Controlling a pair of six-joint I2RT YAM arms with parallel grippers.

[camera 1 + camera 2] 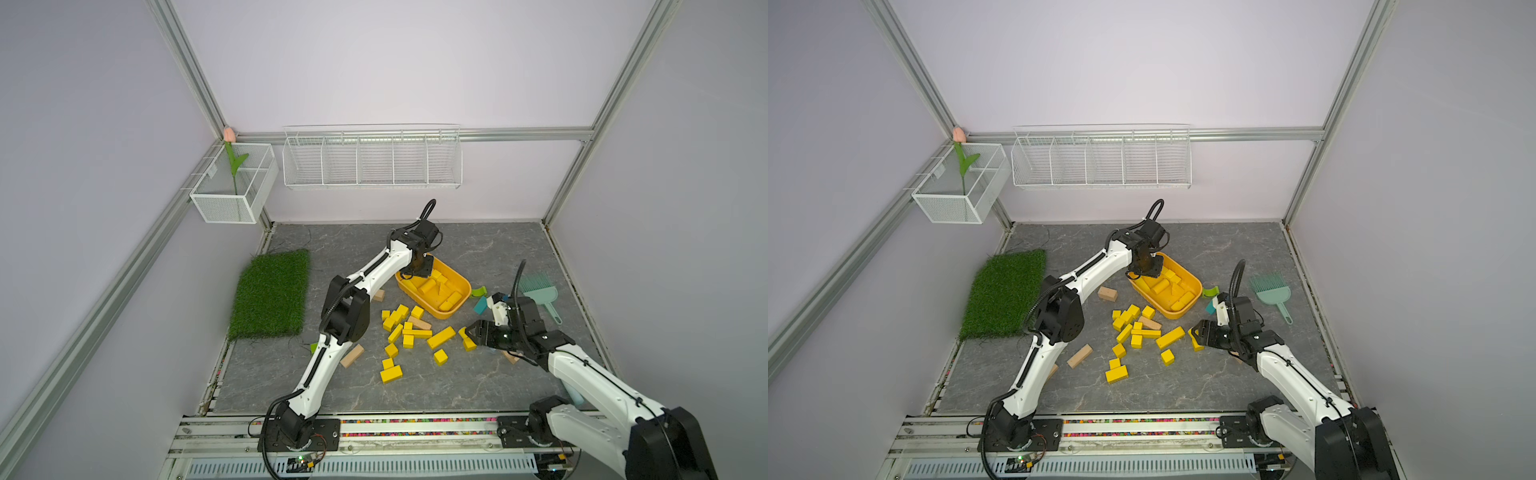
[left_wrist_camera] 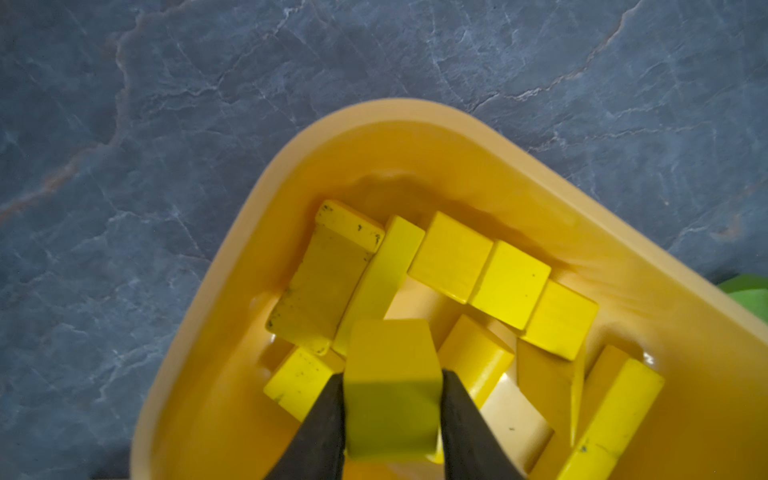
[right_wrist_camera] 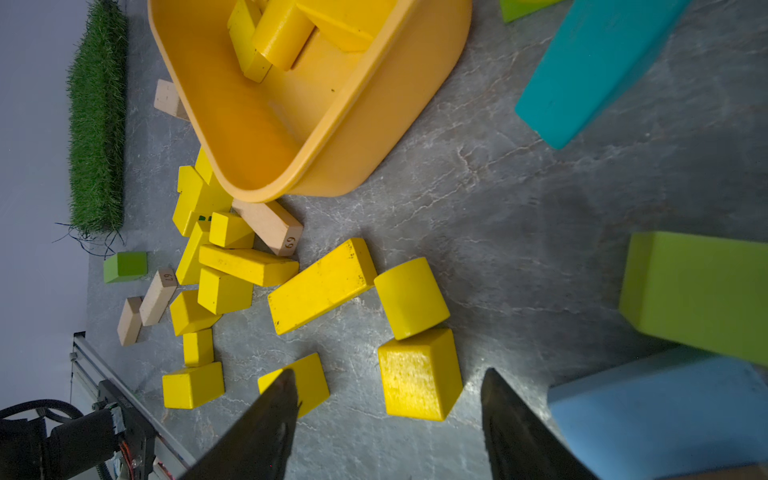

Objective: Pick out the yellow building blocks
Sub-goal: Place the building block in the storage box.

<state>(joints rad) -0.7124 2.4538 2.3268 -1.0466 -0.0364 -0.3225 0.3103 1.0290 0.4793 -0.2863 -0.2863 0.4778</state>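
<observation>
One yellow block [image 2: 390, 345], base cropped, between left gripper's opening jaws over tub [image 2: 237, 257] | right gripper [image 3: 389, 372] hanging spread wide.

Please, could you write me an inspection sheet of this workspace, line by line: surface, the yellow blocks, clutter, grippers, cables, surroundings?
Surface: grey marbled tabletop; no spill seen.
Job's things: yellow building blocks, many loose at the centre; several already in the yellow-orange tub.
Clutter: tan wooden blocks among and around the yellow ones; teal block and green block beside the tub; hand brush; grass mat.
Grippers: left gripper over the tub, jaws against a yellow block; right gripper open, empty, low over loose blocks.
Cables: black hoses along both arms, off the blocks.
Surroundings: wire rack and mesh basket with a tulip on the walls.
</observation>
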